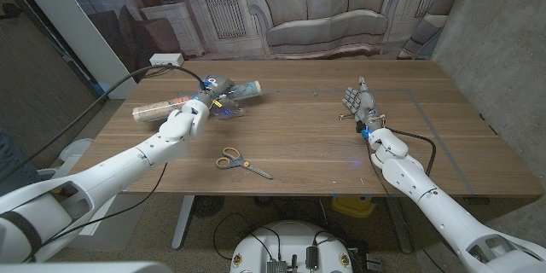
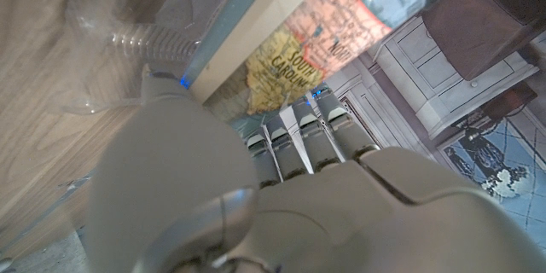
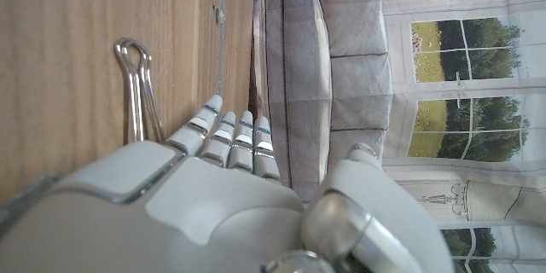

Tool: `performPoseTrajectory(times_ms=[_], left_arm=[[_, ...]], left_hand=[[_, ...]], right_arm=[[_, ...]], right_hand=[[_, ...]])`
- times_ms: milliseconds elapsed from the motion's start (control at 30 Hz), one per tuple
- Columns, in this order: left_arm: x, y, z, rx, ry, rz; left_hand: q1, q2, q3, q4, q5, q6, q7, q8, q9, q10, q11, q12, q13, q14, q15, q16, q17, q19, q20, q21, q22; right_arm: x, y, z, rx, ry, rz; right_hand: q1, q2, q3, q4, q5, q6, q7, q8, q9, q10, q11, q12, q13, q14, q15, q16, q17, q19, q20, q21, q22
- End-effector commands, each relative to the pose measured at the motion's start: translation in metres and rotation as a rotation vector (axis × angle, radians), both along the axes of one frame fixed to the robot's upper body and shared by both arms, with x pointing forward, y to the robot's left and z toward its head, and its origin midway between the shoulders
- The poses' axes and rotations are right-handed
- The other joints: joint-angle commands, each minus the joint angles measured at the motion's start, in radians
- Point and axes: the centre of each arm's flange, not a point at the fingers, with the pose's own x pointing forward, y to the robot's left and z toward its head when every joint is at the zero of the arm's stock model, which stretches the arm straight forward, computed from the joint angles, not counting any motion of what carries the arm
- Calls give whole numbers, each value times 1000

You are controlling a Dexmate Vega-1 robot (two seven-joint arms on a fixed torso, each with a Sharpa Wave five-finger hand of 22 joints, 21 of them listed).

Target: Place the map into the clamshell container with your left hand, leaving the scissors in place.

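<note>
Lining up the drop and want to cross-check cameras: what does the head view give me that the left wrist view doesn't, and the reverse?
Head view alone: the scissors lying on the table nearer the robot than the left hand, and the right hand waiting far off to the side. Left wrist view alone: the map's print up close, reading South Carolina. Both share the left hand holding the map and the clear clamshell container beside it.

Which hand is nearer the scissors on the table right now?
Left. The left hand holds the map just behind the scissors; the right hand stands far across the table from them.
</note>
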Motion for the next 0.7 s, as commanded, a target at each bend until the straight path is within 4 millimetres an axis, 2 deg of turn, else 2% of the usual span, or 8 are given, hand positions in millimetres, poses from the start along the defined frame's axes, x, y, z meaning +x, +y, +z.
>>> performPoseTrajectory(times_ms=[33,267,433,700], left_arm=[[6,6,3,-29,4,-14],[7,9,6,-46,7,-20],[6,11,7,-56,4,-22],[4,12,8,-66,1,-21]], left_hand=[[-37,7,-11,25,12,-8,4,-1,3,-4,6,4,-2,-7,-105,10,1,-8,-1,-6,-1],[-112,18,-36,69,22,-15,16,-1,3,-10,16,9,-5,-16,-95,15,-2,-15,2,-13,0],[-143,22,-46,84,27,-18,23,-1,3,-16,17,9,-7,-21,-89,17,-3,-20,6,-17,0],[-166,23,-55,92,32,-20,25,-1,3,-21,22,9,-8,-26,-85,17,-5,-26,9,-21,0]], right_arm=[[2,4,2,0,3,-3],[3,6,3,0,1,-5],[3,8,4,0,-1,-2],[0,8,4,-2,-2,-2]], right_hand=[[4,6,3,-4,-3,5,-5,-1,5,11,1,2,5,6,-2,0,4,12,0,-2,6],[4,6,3,-5,-3,5,-5,-2,5,11,-1,2,5,5,0,0,4,12,0,-4,6],[4,6,3,-5,-4,5,-5,-1,5,11,0,2,5,5,1,0,4,13,0,-5,6],[4,6,2,-6,-4,5,-5,-2,5,10,1,2,5,5,2,0,4,14,1,-7,6]])
